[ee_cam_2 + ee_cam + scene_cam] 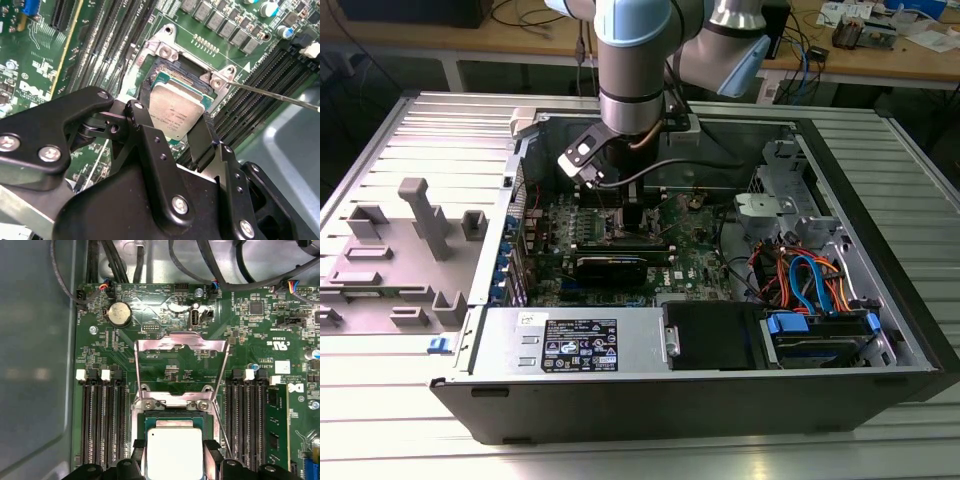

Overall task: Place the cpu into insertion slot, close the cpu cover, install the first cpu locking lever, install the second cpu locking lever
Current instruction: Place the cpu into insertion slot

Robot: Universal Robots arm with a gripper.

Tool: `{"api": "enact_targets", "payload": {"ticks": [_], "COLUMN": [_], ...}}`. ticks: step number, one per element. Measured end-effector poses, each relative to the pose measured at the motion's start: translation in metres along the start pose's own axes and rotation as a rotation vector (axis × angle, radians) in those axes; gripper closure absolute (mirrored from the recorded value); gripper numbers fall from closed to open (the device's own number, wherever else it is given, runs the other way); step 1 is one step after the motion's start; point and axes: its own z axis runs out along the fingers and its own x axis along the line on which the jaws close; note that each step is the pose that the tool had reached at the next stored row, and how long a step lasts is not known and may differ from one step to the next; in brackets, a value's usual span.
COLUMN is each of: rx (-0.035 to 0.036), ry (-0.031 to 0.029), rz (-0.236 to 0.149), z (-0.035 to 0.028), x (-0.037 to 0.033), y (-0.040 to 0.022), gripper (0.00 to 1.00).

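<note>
The cpu (175, 105), a flat silver-grey square chip, sits between my gripper's two black fingers (200, 142), just over the insertion slot (167, 70). My gripper (175, 114) is shut on the chip's two opposite edges. In the first wrist view the cpu (174, 452) covers most of the insertion slot (172, 418). The cpu cover (182, 342) is swung up and open beyond it. A thin wire locking lever (220, 425) stands free beside the slot. In the exterior view my gripper (620, 215) reaches down into the open computer case.
Long black memory slots (102, 425) flank the socket on both sides, one holding a green module (277, 425). The case walls (720, 400), a black card (610, 265) and drive cables (800, 275) surround the board. A grey fixture tray (390, 260) lies outside, at the exterior view's left.
</note>
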Motion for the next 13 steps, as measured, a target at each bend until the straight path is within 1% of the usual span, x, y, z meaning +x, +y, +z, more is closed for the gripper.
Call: {"api": "enact_targets", "payload": {"ticks": [1,3,5,7,11,13], "rx": [0.0,-0.0002,-0.0003,-0.0004,-0.0003,-0.0001], "ry": [0.0034,0.017,0.0182,0.0183,0.0181,0.0177], "rz": [0.0,0.001,0.001,0.001,0.004,0.004], "z": [0.0007,0.0019,0.0023,0.003,0.0073,0.0079], "x": [0.0,-0.0013,-0.0034,-0.0037,-0.0037,-0.0037], "y": [0.0,-0.0002,-0.0003,-0.0004,-0.0005,-0.0006], "gripper": [0.46,0.46,0.46,0.46,0.46,0.46]}}
